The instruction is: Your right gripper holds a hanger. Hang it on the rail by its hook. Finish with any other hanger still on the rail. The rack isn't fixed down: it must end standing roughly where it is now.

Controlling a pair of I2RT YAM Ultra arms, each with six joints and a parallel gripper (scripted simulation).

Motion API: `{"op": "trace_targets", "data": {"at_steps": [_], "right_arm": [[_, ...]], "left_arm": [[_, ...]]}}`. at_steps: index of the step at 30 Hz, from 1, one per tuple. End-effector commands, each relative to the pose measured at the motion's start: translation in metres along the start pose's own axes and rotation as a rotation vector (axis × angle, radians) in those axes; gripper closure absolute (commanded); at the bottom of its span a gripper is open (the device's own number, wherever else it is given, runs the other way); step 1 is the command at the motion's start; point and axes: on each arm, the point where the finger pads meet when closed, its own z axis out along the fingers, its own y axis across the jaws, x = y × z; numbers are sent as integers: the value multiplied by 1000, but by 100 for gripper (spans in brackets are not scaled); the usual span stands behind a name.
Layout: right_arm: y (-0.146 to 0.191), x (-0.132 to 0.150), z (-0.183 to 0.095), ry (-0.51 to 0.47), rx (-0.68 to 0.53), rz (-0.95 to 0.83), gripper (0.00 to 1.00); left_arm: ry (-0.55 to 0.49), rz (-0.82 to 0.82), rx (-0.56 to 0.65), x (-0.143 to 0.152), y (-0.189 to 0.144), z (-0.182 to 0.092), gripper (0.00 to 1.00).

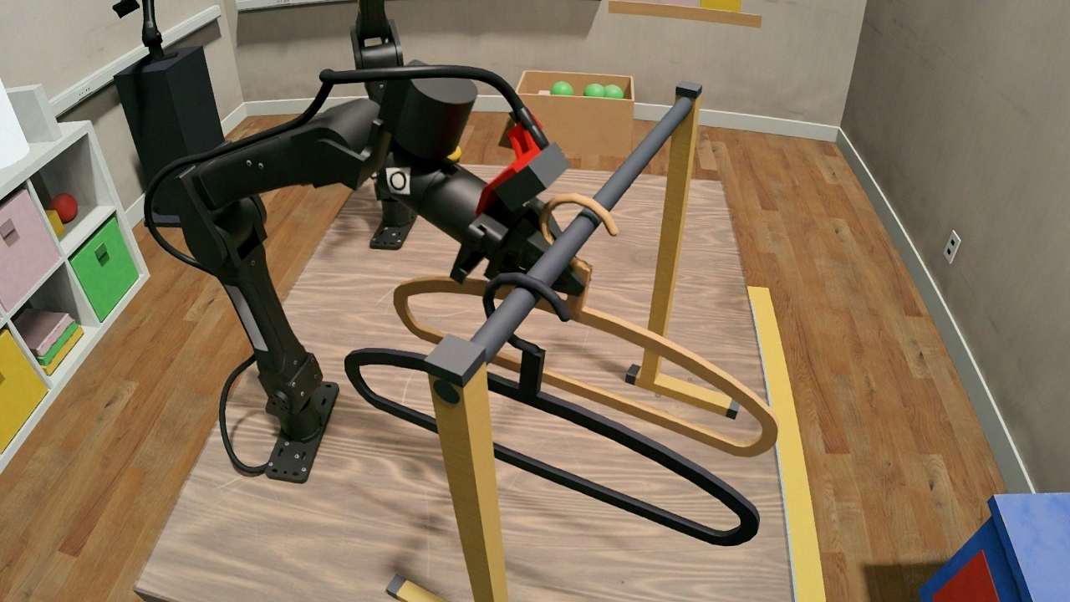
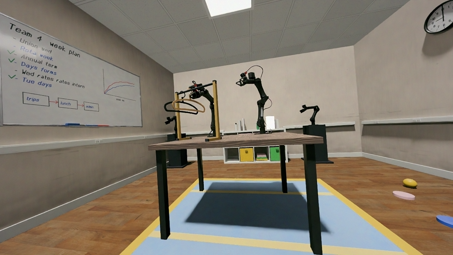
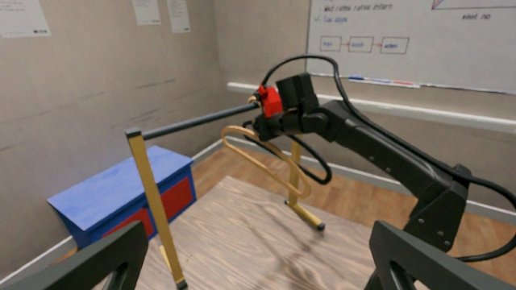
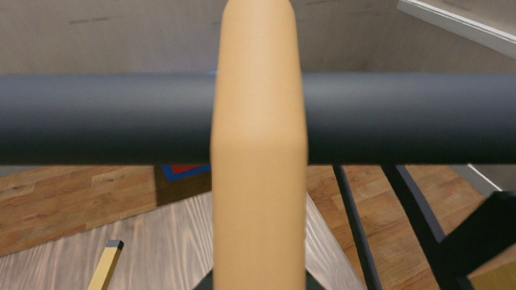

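The wooden hanger (image 1: 769, 426) (image 3: 307, 187) (image 4: 260, 121) has its hook arched across the dark rail (image 1: 643, 156) (image 3: 197, 122) (image 4: 81, 117), with the tip beyond the far side; whether it bears on the rail is unclear. My right gripper (image 1: 574, 283) is shut on its neck, just below and behind the rail. The black hanger (image 1: 531, 370) (image 3: 328, 175) hangs by its hook on the same rail, nearer the top camera. The rack (image 1: 673, 224) stands upright. My left gripper (image 2: 239, 83) (image 3: 259, 232) is open and empty, well away from the rack.
The rack's far foot (image 1: 688, 393) rests on the table (image 1: 359, 516). The near post (image 1: 467, 464) stands close to the black hanger. A blue and red chest (image 3: 121, 185) stands on the floor beyond the table.
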Motion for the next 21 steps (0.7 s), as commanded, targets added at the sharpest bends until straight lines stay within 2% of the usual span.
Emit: {"op": "trace_targets", "data": {"at_steps": [1, 16, 21], "right_arm": [[-2, -9, -5, -52, 6, -1, 99], [-1, -10, -3, -54, 1, 5, 99], [0, -4, -1, -27, 0, 2, 99]], "left_arm": [[3, -3, 4, -1, -2, 1, 0], [3, -3, 4, -1, -2, 1, 0], [3, -3, 4, -1, -2, 1, 0]]}}
